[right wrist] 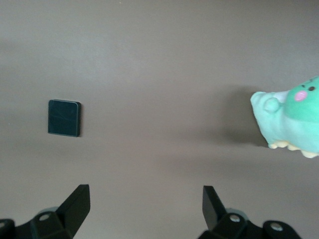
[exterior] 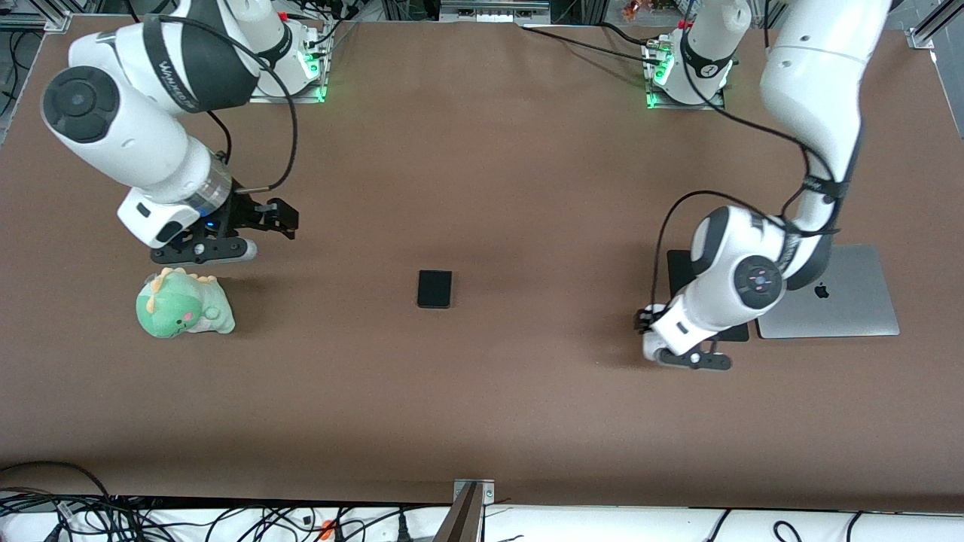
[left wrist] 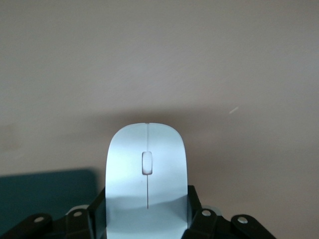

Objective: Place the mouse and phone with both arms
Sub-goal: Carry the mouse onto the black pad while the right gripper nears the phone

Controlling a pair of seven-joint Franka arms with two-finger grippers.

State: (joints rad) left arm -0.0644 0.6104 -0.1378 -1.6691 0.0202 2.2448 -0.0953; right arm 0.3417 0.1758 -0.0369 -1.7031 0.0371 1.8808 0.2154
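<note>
Left gripper (left wrist: 147, 219) is pinching the mouse (left wrist: 147, 169) beside the mouse pad (exterior: 681, 272); right gripper (right wrist: 147, 204) is hanging spread beside the plush dinosaur (exterior: 183, 303), phone (exterior: 434, 289) lying mid-table.

Broad brown matte tabletop (exterior: 482, 391), evenly lit from above, soft shadows. Aluminium framing pieces (exterior: 34, 19) at corners along top edge. Green indicator glow (exterior: 322, 94) on tabletop at two spots near that same edge. Below camera-side edge, white strip (exterior: 602, 523) strewn with tangled black cables (exterior: 75, 508); small metal bracket (exterior: 473, 493) at edge midpoint. Dark clutter past top edge, too small to tell.
</note>
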